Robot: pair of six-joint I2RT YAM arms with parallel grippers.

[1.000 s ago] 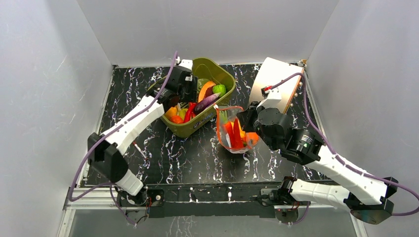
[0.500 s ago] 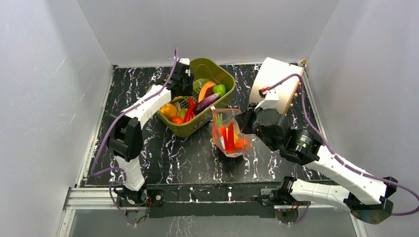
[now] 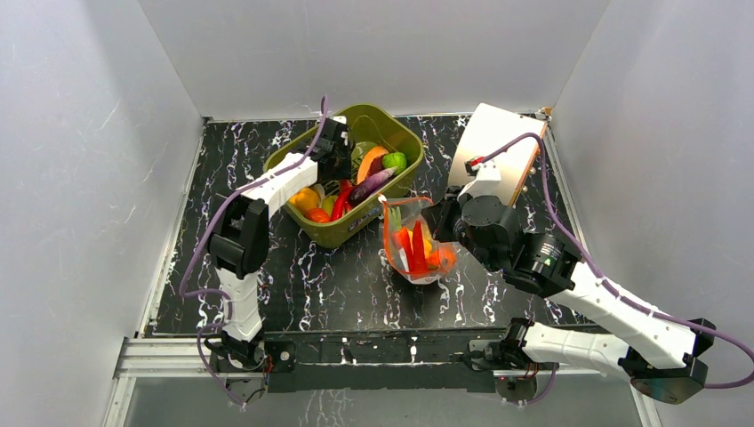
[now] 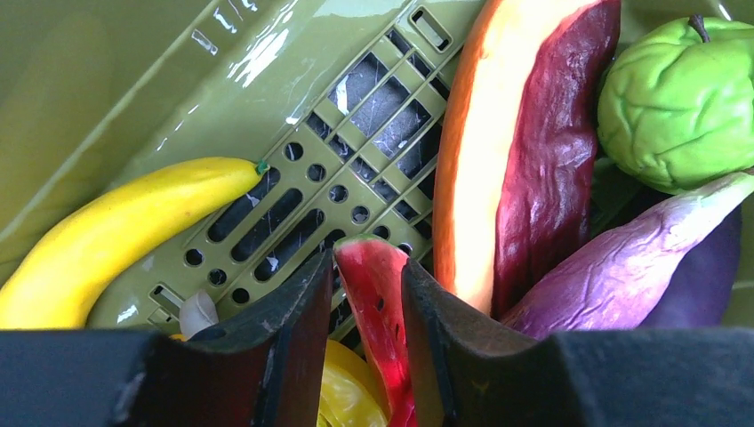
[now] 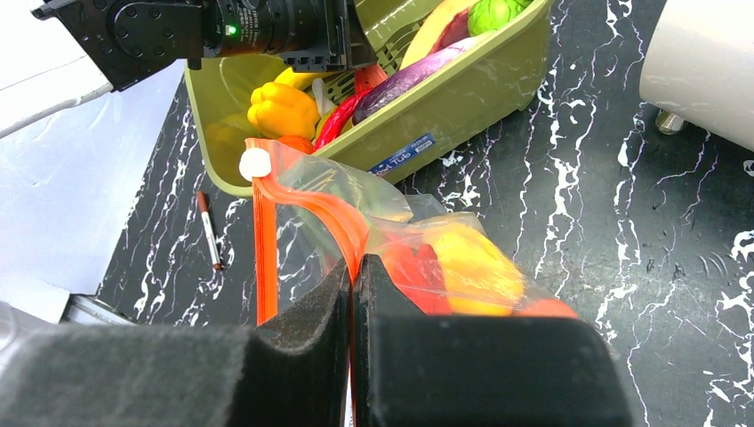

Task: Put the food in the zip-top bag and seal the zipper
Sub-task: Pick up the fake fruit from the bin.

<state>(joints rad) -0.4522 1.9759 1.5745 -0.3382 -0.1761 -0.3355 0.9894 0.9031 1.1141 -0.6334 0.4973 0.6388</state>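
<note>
The clear zip-top bag (image 3: 413, 242) hangs over the table beside the tub, with red chillies (image 3: 414, 245) and a yellow piece (image 5: 476, 262) inside. My right gripper (image 5: 354, 267) is shut on the bag's red-orange zipper strip (image 5: 342, 221) and holds the mouth open; it also shows in the top view (image 3: 442, 213). My left gripper (image 4: 367, 267) is down in the olive tub (image 3: 391, 120), its jaws closing on a red watermelon slice (image 4: 378, 289). A banana (image 4: 116, 231), a green fruit (image 4: 680, 102), a purple aubergine (image 4: 622, 267) and a yellow pepper (image 5: 283, 108) lie in the tub.
A white board (image 3: 493, 147) leans at the back right, close behind my right arm. A small pen-like stick (image 5: 209, 233) lies on the marbled table left of the bag. The tub wall (image 5: 462, 98) stands just behind the bag.
My left arm has folded in and its gripper has gone down inside the tub onto the watermelon slice. My right gripper has kept the bag almost in place.
</note>
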